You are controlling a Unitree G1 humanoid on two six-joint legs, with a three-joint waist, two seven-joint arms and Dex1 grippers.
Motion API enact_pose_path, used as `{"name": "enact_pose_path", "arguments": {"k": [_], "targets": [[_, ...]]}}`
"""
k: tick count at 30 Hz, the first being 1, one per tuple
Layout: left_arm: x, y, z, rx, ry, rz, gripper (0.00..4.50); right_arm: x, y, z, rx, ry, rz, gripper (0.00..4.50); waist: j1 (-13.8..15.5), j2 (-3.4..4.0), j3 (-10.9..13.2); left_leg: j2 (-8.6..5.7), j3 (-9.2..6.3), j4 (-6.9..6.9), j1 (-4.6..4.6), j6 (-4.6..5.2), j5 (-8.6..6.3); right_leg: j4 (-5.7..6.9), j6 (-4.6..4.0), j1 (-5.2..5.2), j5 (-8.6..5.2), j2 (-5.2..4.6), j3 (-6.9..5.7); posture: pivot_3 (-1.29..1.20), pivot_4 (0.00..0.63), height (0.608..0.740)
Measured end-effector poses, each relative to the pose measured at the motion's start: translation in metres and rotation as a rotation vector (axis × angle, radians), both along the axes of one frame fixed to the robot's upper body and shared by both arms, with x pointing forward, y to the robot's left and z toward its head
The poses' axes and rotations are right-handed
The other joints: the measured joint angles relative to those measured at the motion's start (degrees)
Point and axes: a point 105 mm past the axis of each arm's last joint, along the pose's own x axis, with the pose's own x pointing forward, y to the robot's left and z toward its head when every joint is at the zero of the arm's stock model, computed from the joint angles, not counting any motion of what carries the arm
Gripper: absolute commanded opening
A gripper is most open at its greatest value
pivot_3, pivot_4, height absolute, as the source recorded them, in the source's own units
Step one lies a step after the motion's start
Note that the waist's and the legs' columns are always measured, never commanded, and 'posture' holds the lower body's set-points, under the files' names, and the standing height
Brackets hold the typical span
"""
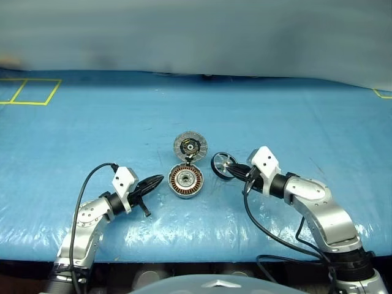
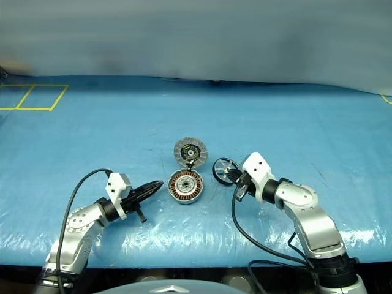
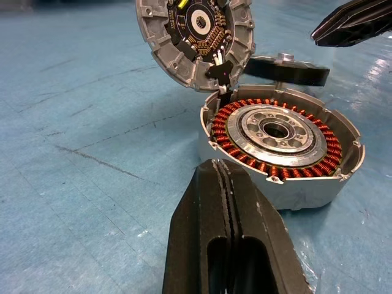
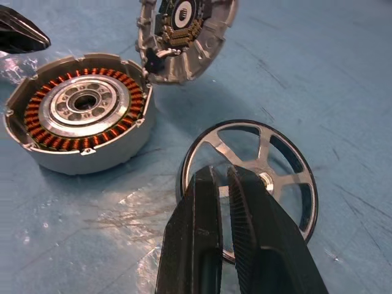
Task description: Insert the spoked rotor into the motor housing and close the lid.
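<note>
The motor housing [image 1: 185, 182] sits open on the blue sheet, its copper windings circling a silver hub [image 3: 275, 131]. Its hinged lid [image 1: 190, 146] stands tipped up behind it, ribbed inner face and dark centre showing [image 3: 196, 30]. Just right of the housing is the spoked rotor [image 1: 223, 164], a shiny silver wheel lying tilted. My right gripper [image 4: 222, 184] is shut on nothing, its tips just over the rotor. My left gripper [image 1: 158, 179] is shut on nothing, its tip pointing at the housing's left side a short way off [image 3: 228, 174].
A wrinkled blue sheet [image 1: 294, 122] covers the whole table. Yellow tape squares [image 1: 30, 92] mark its far left corner. The table's front edge [image 1: 196, 257] runs close under both arms. Black cables loop from each wrist.
</note>
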Motion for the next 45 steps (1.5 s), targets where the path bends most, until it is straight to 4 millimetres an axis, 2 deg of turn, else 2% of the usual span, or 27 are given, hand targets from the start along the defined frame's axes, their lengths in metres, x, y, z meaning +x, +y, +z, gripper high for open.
{"name": "enact_pose_path", "arguments": {"k": [9,12,15,27,30,34,40,45], "targets": [[0.0,0.002,-0.004,0.002,0.014,0.007,0.0,0.005,-0.009,-0.007,-0.103,-0.007,-0.035,0.33,-0.01,0.0,0.0,0.0,0.0,0.0,0.0,0.0,0.0,0.0,0.0,-0.04,0.0,0.0,0.0,0.0,0.15,0.74],[0.0,0.002,-0.004,0.002,0.014,0.008,0.0,0.007,-0.015,-0.019,-0.14,0.036,-0.065,0.89,0.0,0.0,0.0,0.0,0.0,0.0,0.0,0.0,0.0,0.01,0.0,-0.05,0.0,-0.01,0.0,0.0,0.15,0.74],[0.0,0.002,-0.004,0.002,0.014,0.01,0.0,0.007,-0.014,-0.021,-0.135,0.042,-0.064,1.86,-0.02,0.0,0.0,0.0,0.0,-0.01,0.0,0.0,0.0,0.0,0.0,-0.04,0.0,-0.01,0.0,0.0,0.15,0.74],[0.001,0.004,-0.006,0.02,0.015,0.029,0.0,0.006,-0.007,-0.033,-0.13,0.087,-0.062,1.86,-0.04,0.0,0.0,0.0,0.01,-0.01,0.0,0.01,-0.01,0.0,0.0,-0.04,0.0,-0.01,0.0,0.0,0.15,0.74],[0.001,0.004,-0.007,0.025,0.017,0.03,0.0,0.006,-0.006,-0.034,-0.122,0.095,-0.068,1.27,-0.05,0.0,0.0,0.0,0.0,0.0,0.0,0.0,0.0,0.01,0.0,-0.03,0.0,-0.01,0.01,0.0,0.15,0.74],[0.001,0.004,-0.007,0.026,0.016,0.03,0.0,0.007,-0.006,-0.037,-0.12,0.106,-0.09,0.02,-0.04,0.0,0.0,0.0,0.0,0.0,0.0,0.0,-0.01,0.01,0.0,-0.03,0.0,-0.01,0.01,0.0,0.15,0.74],[0.001,0.004,-0.007,0.026,0.017,0.03,0.0,0.004,-0.01,-0.037,-0.107,0.11,-0.108,0.02,0.17,-0.01,-0.01,0.0,0.0,0.0,0.0,0.02,-0.01,0.0,0.0,-0.02,0.0,-0.02,0.0,0.0,0.15,0.74],[0.002,0.005,-0.008,0.025,0.023,0.032,0.0,-0.008,-0.02,-0.03,-0.011,0.137,-0.093,0.02,0.31,0.0,0.0,0.0,0.0,-0.01,0.0,0.06,-0.04,-0.03,0.0,0.0,0.0,-0.02,0.01,0.0,0.15,0.74]]}}
